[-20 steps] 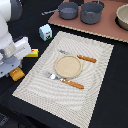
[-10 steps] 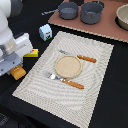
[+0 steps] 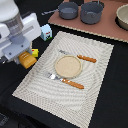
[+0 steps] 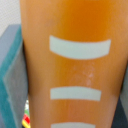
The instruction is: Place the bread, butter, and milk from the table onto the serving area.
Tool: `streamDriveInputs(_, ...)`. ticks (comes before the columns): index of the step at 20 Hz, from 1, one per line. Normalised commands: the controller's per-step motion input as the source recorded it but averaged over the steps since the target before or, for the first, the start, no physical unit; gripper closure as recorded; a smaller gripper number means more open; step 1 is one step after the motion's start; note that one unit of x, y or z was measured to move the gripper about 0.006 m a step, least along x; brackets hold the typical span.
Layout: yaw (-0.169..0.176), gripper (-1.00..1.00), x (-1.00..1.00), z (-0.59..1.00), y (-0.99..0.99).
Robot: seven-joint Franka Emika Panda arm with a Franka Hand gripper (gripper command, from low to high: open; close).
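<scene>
The bread [image 3: 26, 60], an orange-brown loaf, hangs under my gripper [image 3: 25, 56] just off the serving area's [image 3: 95, 95] edge on the exterior view's left. The gripper is shut on it. In the wrist view the bread [image 4: 75, 65] with pale scored marks fills the frame, with a grey finger [image 4: 11, 70] against its side. The butter [image 3: 35, 52], a yellow box, lies on the black table [image 3: 117, 100] right beside the loaf, partly hidden. The milk [image 3: 46, 32] carton stands upright at the mat's far corner.
A tan plate [image 3: 67, 65], a fork [image 3: 54, 76] and an orange-handled knife [image 3: 86, 58] lie on the mat. The reddish-brown counter [image 3: 107, 31] at the back carries two grey pots [image 3: 91, 12] and a bowl [image 3: 123, 15].
The gripper with the bread has risen and shifted toward the mat, to the exterior view's right. The butter and milk have not moved.
</scene>
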Motion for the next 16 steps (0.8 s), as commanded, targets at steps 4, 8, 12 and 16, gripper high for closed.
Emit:
streamDriveInputs(4,0.0,1.0,1.0,0.57,0.31)
streamDriveInputs(8,0.0,1.0,1.0,0.32,0.24)
streamDriveInputs(12,-0.002,1.0,1.0,0.21,0.16)
streamDriveInputs(16,-0.004,1.0,1.0,0.1,0.16)
